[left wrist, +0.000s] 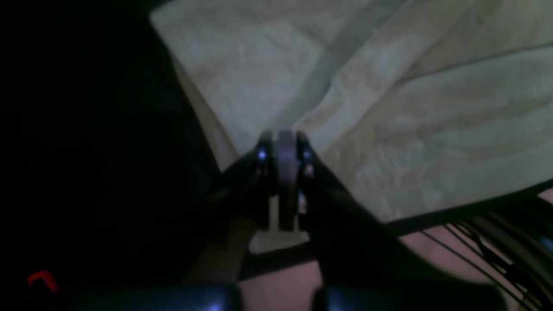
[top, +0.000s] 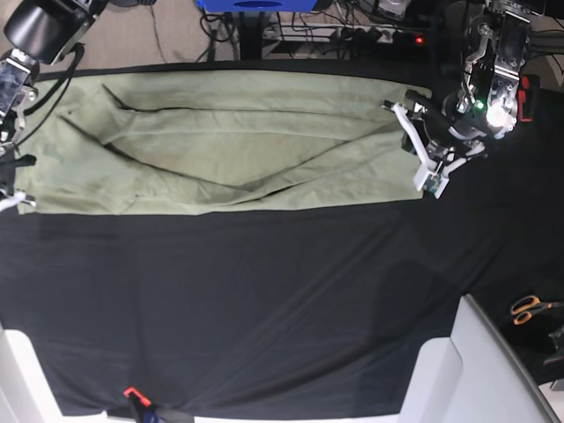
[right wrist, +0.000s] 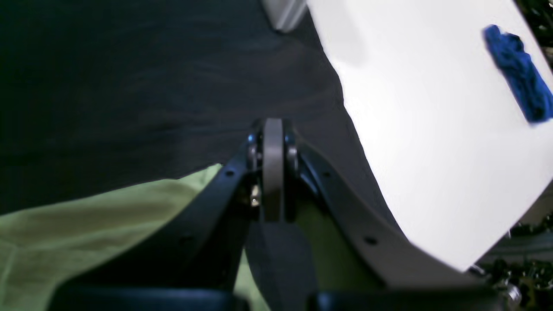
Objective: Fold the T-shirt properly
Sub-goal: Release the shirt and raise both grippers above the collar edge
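The pale green T-shirt lies as a long flat band across the far part of the black table cloth, with creases running lengthwise. My left gripper is at its right end. In the left wrist view this gripper is shut, tips down at the fabric where a crease runs up to them; I cannot tell whether cloth is pinched. My right gripper is shut too, its tips over black cloth and the T-shirt's edge under its fingers. It barely shows at the left edge of the base view.
White panels stand at the near right and near left corners; the right wrist view shows one with a blue rag on it. Orange-handled scissors lie at the right. Cables and gear sit behind the table's far edge.
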`<action>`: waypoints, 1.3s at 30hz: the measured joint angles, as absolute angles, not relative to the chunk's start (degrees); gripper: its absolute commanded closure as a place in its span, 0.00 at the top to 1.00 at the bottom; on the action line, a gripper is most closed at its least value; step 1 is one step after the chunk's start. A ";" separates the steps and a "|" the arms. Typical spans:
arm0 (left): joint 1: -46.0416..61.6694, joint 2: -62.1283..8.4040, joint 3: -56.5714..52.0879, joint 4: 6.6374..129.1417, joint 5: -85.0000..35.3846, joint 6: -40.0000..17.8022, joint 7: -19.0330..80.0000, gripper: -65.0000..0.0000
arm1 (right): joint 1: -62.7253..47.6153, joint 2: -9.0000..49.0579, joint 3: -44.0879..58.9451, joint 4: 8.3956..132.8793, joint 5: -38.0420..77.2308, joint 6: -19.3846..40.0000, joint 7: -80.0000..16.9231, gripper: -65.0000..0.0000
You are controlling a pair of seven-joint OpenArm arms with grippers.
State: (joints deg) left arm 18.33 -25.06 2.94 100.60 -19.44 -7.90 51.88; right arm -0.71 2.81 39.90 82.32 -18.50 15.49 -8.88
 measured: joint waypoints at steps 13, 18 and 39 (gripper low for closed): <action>18.63 -25.10 2.31 102.30 -19.07 -7.79 52.21 0.89 | -3.07 1.37 39.79 82.17 -18.46 18.00 -11.62 0.00; 21.58 -23.86 -3.11 109.19 -22.15 -8.60 51.53 1.00 | -5.23 0.71 39.79 82.17 -18.63 20.34 -11.77 0.00; 18.15 -10.79 -26.02 75.42 -29.89 -40.36 37.85 1.00 | -9.28 0.62 39.75 82.17 -18.50 20.56 -11.60 0.00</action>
